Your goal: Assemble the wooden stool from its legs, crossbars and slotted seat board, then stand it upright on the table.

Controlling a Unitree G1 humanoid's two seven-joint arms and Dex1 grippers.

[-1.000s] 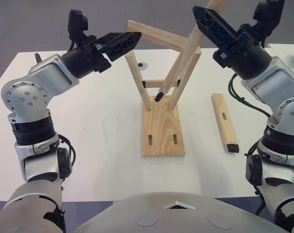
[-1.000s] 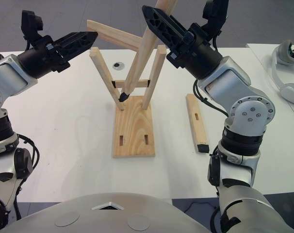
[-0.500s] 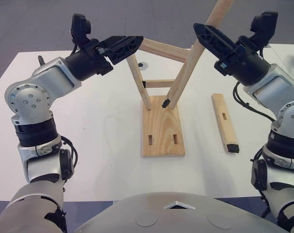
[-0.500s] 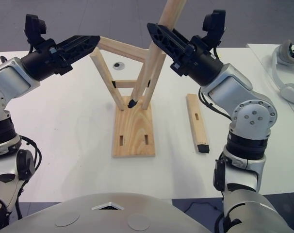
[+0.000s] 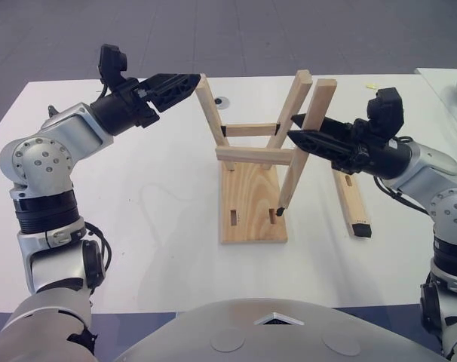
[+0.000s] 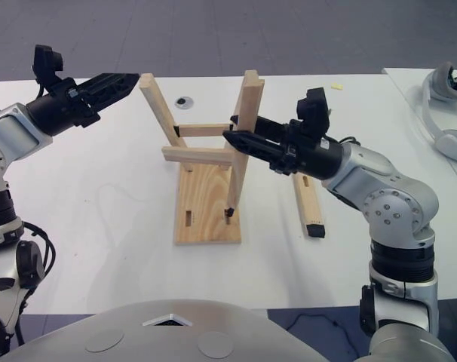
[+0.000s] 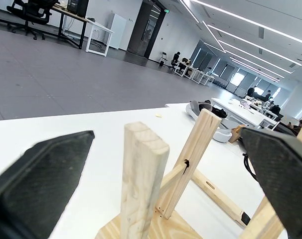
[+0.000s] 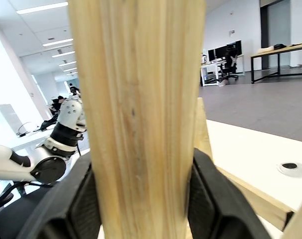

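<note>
Leftmost, the left end effector (image 5: 189, 81) gapes around the top of a tilted leg (image 5: 213, 121). The seat board (image 5: 251, 219) lies flat on the surface (image 5: 138, 226). The right end effector (image 5: 295, 128) is clamped on a second leg (image 5: 292, 177), its foot at a board slot.

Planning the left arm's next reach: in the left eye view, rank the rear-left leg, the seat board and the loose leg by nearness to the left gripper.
1. The rear-left leg: its top stands at the left gripper, on the robot's left.
2. The seat board: flat at the table's middle, below it.
3. The loose leg: lying on the table at the robot's right.
</note>
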